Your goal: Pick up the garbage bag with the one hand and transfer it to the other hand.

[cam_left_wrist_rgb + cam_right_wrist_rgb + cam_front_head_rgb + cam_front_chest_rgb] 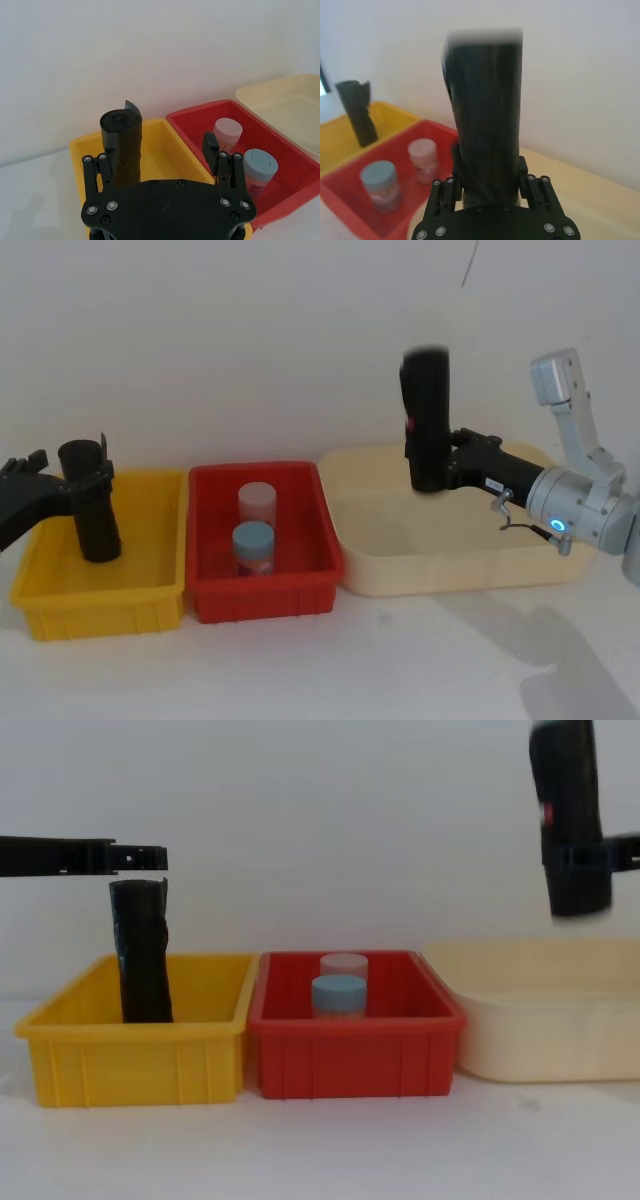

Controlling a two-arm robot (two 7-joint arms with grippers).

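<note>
The garbage bag (428,420), a thick black roll, hangs upright above the cream bin (450,570). My right gripper (440,465), on the arm with the blue ring light, is shut on its lower half. In the right wrist view the bag (487,125) stands tall between the fingers (520,170). The chest view shows it high at the right (570,820). My left gripper (161,145) is open at the top of a slimmer black roll (122,145) that stands in the yellow bin (100,610). I cannot tell if it touches that roll.
A red bin (265,600) sits between the yellow and cream bins. It holds a blue-lidded jar (254,545) and a pink-lidded jar (257,502). All three bins line up against a white wall, with bare white table in front.
</note>
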